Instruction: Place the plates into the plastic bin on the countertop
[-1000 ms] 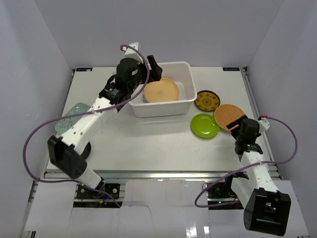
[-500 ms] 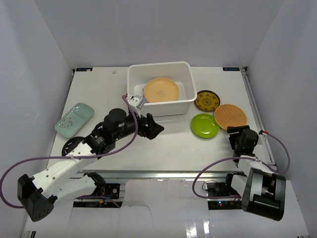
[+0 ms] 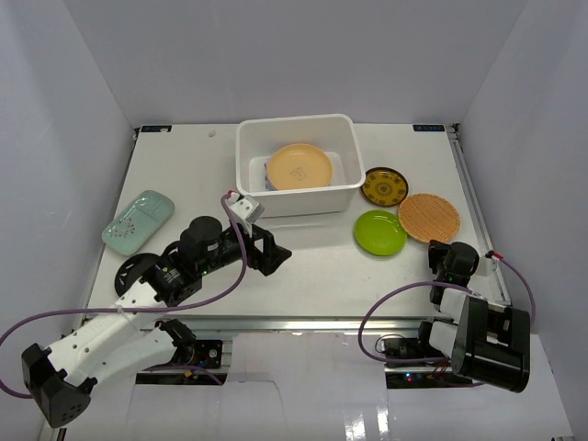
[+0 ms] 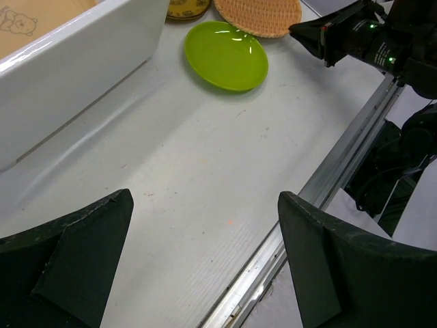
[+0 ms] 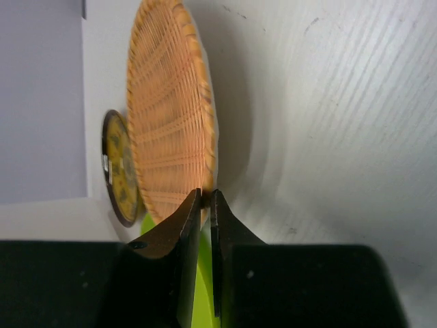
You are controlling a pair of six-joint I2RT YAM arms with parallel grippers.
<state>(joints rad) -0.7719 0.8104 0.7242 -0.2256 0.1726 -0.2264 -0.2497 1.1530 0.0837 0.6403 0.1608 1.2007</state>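
Observation:
The white plastic bin [image 3: 296, 197] stands at the back of the countertop [image 3: 312, 280] and holds a tan plate [image 3: 299, 167] with a blue edge showing under it. To its right lie the yellow-patterned dark plate [image 3: 384, 186], the ribbed orange plate [image 3: 428, 217] and the lime green plate [image 3: 380, 232]. At the left lies the oblong mint-green plate [image 3: 138, 220]. My left gripper [image 3: 276, 250] [image 4: 205, 198] hangs open and empty in front of the bin. My right gripper [image 3: 444, 250] [image 5: 205, 195] is shut, with its tips at the near rim of the flat-lying orange plate [image 5: 167, 137].
A dark round dish [image 3: 133, 268] sits partly under my left arm. The metal rail [image 4: 321, 184] runs along the front edge. In the left wrist view the bin wall [image 4: 75, 68] is at the upper left and the lime green plate [image 4: 227, 55] lies ahead.
My left arm has pulled back from the bin to the near left, still open. My right arm has stayed at the orange plate and its gripper has shut. No plate has moved.

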